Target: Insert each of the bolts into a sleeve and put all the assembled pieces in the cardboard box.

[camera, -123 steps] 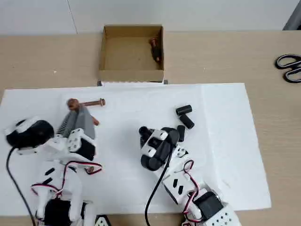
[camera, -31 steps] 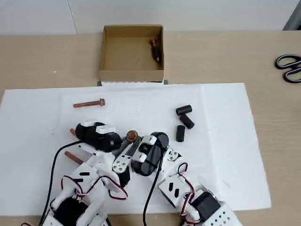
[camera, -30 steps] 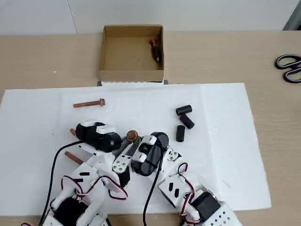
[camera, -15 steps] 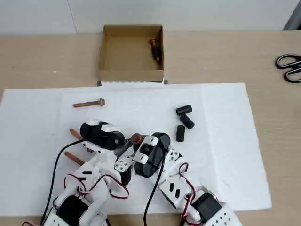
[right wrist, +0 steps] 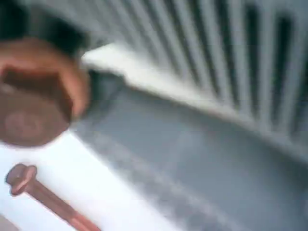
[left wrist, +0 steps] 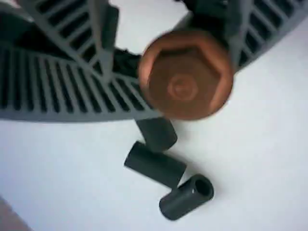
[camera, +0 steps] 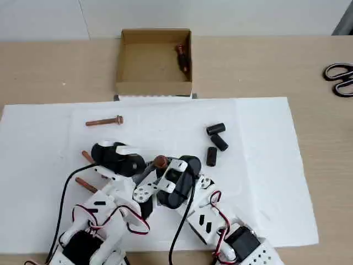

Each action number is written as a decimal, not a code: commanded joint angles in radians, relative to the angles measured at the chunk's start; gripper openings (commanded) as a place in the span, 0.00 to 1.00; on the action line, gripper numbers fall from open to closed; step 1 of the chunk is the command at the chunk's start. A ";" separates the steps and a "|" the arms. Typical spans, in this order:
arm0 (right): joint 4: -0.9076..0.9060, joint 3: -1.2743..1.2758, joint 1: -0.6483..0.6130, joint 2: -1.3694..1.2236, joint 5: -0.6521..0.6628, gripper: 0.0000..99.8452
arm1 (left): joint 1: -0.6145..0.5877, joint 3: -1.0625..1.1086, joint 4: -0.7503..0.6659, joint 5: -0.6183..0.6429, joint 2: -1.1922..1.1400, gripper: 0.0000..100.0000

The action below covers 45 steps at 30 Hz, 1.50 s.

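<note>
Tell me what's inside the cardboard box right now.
The cardboard box holds one copper bolt, seemingly in a dark sleeve, against one side wall. The near wall hides a strip of floor.

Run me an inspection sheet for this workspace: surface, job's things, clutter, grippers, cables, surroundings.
Surface: wooden table with a white sheet spread over it.
Job's things: cardboard box beyond the sheet, one assembled piece inside. Three sleeves lie loose on the sheet. One free bolt; two bolts partly hidden by the left arm.
Clutter: scissors at the table's edge.
Grippers: left gripper open around a bolt's head; right gripper close beside that bolt.
Cables: black cable and red-white wires run along the arms.
Surroundings: white wall or panel behind the table, dark grey thing in the far right corner.
</note>
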<state>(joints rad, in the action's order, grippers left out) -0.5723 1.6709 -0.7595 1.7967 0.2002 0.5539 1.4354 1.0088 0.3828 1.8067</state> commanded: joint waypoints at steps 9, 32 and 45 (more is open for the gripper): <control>0.033 0.014 -0.005 0.004 0.006 0.00 | -0.114 -0.147 -0.003 -0.117 0.008 0.16; -0.015 -0.035 0.369 0.002 -0.083 0.00 | -0.677 0.064 -0.009 -0.216 0.009 0.01; -0.105 -0.496 0.432 -0.320 -0.267 0.00 | -0.687 0.093 -0.009 -0.216 0.009 0.01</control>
<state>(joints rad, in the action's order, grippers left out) -0.6843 1.3502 -0.3330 1.6003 -0.0391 -0.1274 1.5336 1.0088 0.1726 1.8067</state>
